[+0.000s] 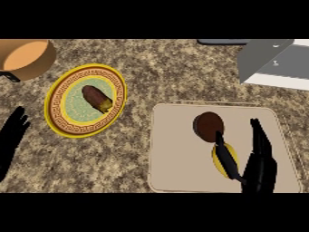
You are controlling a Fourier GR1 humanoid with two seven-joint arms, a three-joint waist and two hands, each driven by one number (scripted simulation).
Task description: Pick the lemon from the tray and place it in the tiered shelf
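Note:
A yellow lemon [219,158] lies on the beige tray [176,154] at the lower right, partly hidden behind my right thumb. A brown round object [208,125] rests on the tray just above the lemon. My right hand [258,165] hovers over the tray with fingers straight and thumb spread, the lemon between thumb and fingers. The grey tiered shelf [277,63] stands at the upper right. At the left edge my left hand [3,145] rests open, fingers up.
A yellow patterned plate [66,113] holding a brown food item [96,98] sits left of the tray. A copper saucepan [19,58] with a black handle stands at the upper left. Speckled counter lies between plate and tray.

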